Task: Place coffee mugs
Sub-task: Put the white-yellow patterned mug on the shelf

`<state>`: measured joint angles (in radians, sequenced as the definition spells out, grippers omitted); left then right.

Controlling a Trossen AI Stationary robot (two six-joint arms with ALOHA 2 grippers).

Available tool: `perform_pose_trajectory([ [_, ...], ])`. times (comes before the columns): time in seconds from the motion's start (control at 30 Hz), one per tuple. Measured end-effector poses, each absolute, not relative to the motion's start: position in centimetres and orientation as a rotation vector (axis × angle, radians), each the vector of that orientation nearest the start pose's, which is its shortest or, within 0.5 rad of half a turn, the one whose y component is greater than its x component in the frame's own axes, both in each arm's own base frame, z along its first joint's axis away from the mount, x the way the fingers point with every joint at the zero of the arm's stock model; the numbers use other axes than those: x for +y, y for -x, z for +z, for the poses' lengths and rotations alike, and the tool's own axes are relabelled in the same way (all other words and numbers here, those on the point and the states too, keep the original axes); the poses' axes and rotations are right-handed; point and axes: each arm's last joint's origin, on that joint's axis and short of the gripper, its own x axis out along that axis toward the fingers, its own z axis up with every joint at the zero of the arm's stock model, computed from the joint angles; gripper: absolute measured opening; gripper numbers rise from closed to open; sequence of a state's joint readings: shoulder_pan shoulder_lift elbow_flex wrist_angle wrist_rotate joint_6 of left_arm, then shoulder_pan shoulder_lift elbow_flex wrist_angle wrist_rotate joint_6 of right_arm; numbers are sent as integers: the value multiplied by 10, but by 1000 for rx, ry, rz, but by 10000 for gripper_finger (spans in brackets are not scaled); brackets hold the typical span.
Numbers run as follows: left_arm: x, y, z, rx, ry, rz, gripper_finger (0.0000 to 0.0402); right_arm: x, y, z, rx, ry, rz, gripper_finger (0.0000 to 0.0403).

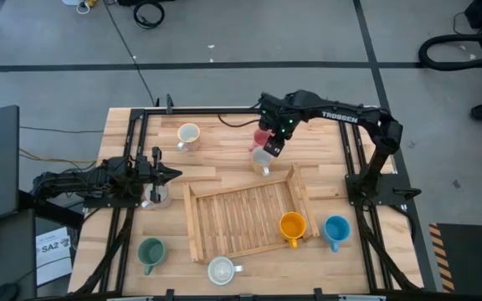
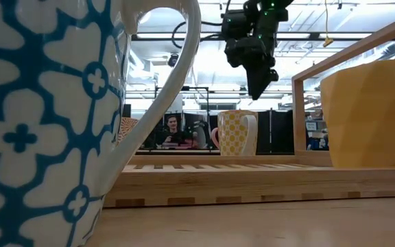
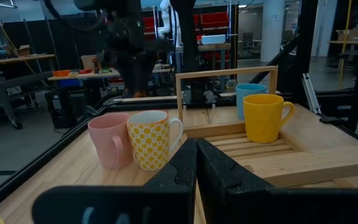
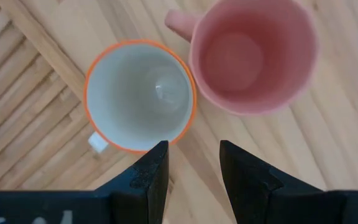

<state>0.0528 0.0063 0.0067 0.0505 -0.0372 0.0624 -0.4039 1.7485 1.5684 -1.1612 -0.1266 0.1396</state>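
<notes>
so, going left to right across the surface [image 1: 224, 163] as i see it from above.

left tool [image 1: 171, 174]: parked at the left edge, fingers pressed together with nothing between them in its wrist view; i judge it is just waiting out of the way.

mug by the left tool [image 1: 156, 196]: pale, standing touching or just beside that arm; i cannot tell more.

dark green mug [image 1: 151, 252]: upright near the front left corner, outside the rack.

cream mug [image 1: 189, 135]: alone toward the back left, well apart from the others.

wooden rack [image 1: 237, 219]: slatted tray in the middle, its slats bare except for the orange mug, presumably where mugs go.

white mug [image 1: 222, 270]: just in front of the rack's front edge.

yellow patterned mug [image 3: 151, 139]: touching the pink one, handle toward the rack, white inside with an orange rim.

pink mug [image 4: 251, 55]: beside it, at the back of the rack.

right tool [image 4: 193, 164]: hanging above this pair, fingers apart and empty, pointed down at the seam between them; i read that as lining up a pick.

orange mug [image 1: 292, 227]: at the rack's right end rail.

blue mug [image 1: 336, 228]: just right of it, outside the rack.
</notes>
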Motion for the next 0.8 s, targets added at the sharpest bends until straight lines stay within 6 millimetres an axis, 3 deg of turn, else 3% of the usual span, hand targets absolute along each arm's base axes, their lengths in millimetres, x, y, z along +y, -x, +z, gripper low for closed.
perform_pose_trajectory([
  [0.53, 6, -97, 170, -48, -63, 91, 13, -126, -320, 253, 1245, -472, -327, 148],
  [0.8, 6, -97, 170, -49, -63, 91, 13, -126, -319, 247, 1249, -473, -327, 148],
])
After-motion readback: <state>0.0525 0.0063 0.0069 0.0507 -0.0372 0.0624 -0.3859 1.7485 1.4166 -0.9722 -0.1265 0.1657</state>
